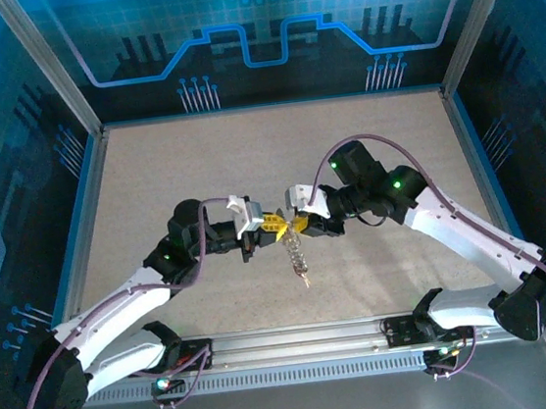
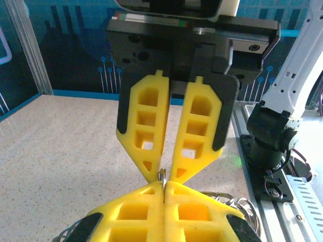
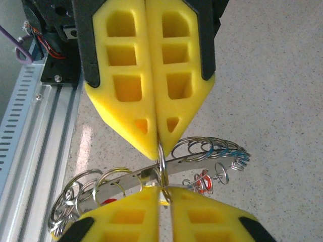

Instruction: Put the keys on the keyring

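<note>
My left gripper (image 1: pixel 275 222) and right gripper (image 1: pixel 298 225) meet tip to tip above the table's middle. The left is shut and the right is still closing on one small silvery split ring (image 3: pixel 162 160), seen edge-on in the left wrist view (image 2: pixel 162 176). From that ring hangs the keyring (image 3: pixel 202 162), a flat silvery band seen edge-on, strung with several small wire rings and red tags (image 3: pixel 202 182). In the top view the bunch (image 1: pixel 298 257) dangles below the fingertips, clear of the table. I cannot make out single keys in the tangle. My right gripper's own tips (image 3: pixel 165 190) face the left gripper's tips (image 3: pixel 159 143).
An aluminium rail (image 1: pixel 299 345) runs along the near edge between the arm bases. The right arm's base (image 2: pixel 272 143) stands close behind the grippers in the left wrist view. Blue enclosure walls and metal posts (image 1: pixel 82 128) ring the speckled table (image 1: pixel 277 155).
</note>
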Robot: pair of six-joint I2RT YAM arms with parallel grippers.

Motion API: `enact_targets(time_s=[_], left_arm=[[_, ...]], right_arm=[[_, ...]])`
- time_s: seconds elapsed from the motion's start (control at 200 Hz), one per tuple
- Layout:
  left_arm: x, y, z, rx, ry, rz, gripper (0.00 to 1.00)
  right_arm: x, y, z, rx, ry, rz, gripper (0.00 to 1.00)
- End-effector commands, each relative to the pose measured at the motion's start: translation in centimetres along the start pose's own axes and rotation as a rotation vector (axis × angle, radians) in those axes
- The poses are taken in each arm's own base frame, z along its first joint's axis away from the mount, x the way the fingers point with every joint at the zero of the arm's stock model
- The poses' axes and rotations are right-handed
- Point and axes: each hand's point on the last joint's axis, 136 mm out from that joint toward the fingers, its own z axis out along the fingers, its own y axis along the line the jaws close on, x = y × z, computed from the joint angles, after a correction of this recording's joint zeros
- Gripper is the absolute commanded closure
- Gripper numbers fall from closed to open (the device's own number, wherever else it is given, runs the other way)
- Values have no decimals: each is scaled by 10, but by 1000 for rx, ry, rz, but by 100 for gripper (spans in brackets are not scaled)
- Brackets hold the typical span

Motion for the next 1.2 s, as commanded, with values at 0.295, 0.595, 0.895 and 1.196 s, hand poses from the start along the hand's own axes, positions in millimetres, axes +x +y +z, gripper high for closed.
enact_targets(time_s=[0.295,0.595,0.895,1.196], left_arm=[[-30,-6,-4,22,-157,56,100],[-28,-4,0,32,-184,22,100],[-24,-1,1,18,-178,6,100],[0,17,6,-73,-12,-44,80]], right_arm=[[-12,4,3,-63,-86,25,90],[-24,-1,-11,-37,-196,32,87],[-26,-3,-17,-37,-228,47,97],[-5,-8,-12,18,-57,30,100]])
